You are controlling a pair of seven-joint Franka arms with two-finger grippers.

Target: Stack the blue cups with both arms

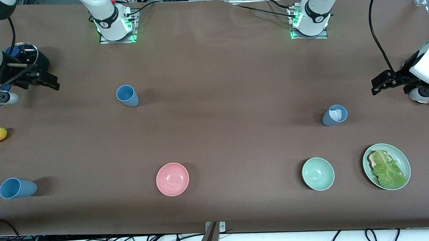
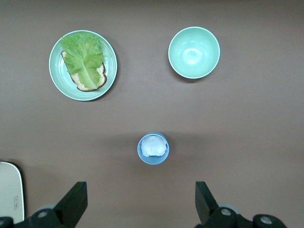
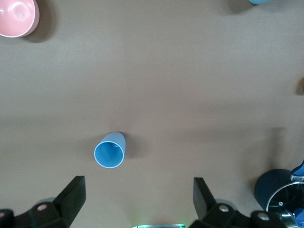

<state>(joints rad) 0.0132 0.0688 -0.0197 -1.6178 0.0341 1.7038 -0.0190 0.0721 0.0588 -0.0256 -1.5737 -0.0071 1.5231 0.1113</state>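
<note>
- The brown table (image 1: pixel 215 135) holds three blue cups, not two, all upright: a sky-blue cup (image 1: pixel 127 95) toward the right arm's end, a grey-blue cup (image 1: pixel 334 115) toward the left arm's end with something white crumpled inside it, and a third blue cup (image 1: pixel 17 188) near the right arm's end of the table, nearer the front camera than the sky-blue cup.
- The right gripper (image 1: pixel 41 81) hangs over the table edge, well apart from the sky-blue cup, fingers spread wide and empty; its wrist view shows that cup (image 3: pixel 109 150) ahead of the jaws.
- The left gripper (image 1: pixel 383 81) hangs over its own end of the table, farther from the front camera than the grey-blue cup, fingers likewise spread and holding nothing; its wrist view has the cup (image 2: pixel 153 148) centred between the jaws.
- Judgement: nothing is stacked yet; the step is the approach. Each arm should come down with its cup centred and pinch the wall or rim.
- The white filling in the grey-blue cup would likely stop another cup nesting, so it looks better placed as the upper cup.
- Keep away from the green bowl (image 1: pixel 318 173), well nearer the front camera than the grey-blue cup.
</note>
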